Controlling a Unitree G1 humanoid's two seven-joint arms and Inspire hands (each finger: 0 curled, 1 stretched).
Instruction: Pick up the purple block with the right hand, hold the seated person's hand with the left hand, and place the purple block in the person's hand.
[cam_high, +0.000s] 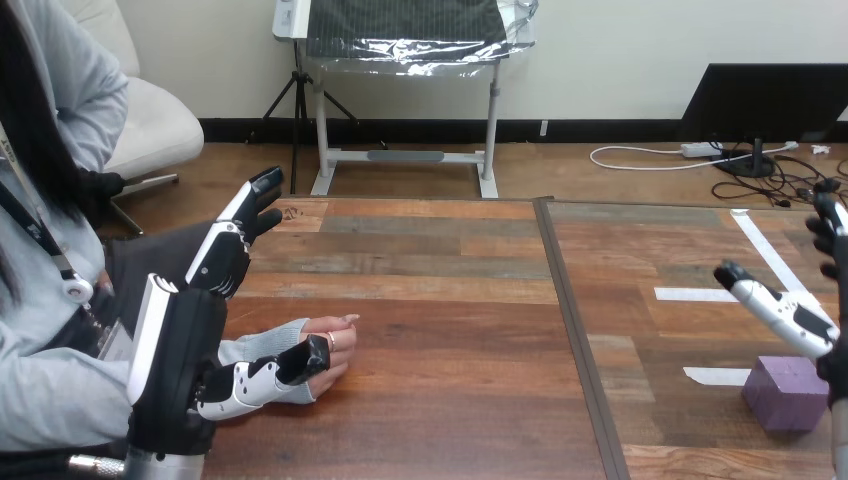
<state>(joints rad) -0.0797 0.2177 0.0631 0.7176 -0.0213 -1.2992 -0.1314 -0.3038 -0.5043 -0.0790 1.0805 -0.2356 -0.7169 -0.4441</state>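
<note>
Purple block (787, 392), matte cube, at wooden tabletop's (440, 300) right edge near unclenched right hand (800, 320); left hand (190, 320) released, beside person's hand (328, 345).

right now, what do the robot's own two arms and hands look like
The left hand is a black machine hand with long white shells on its back, jointed black-and-white fingers with black tips, and a white-and-black thumb; a silver forearm shows beneath it. The right hand matches: white shell, black tip, black body.
</note>
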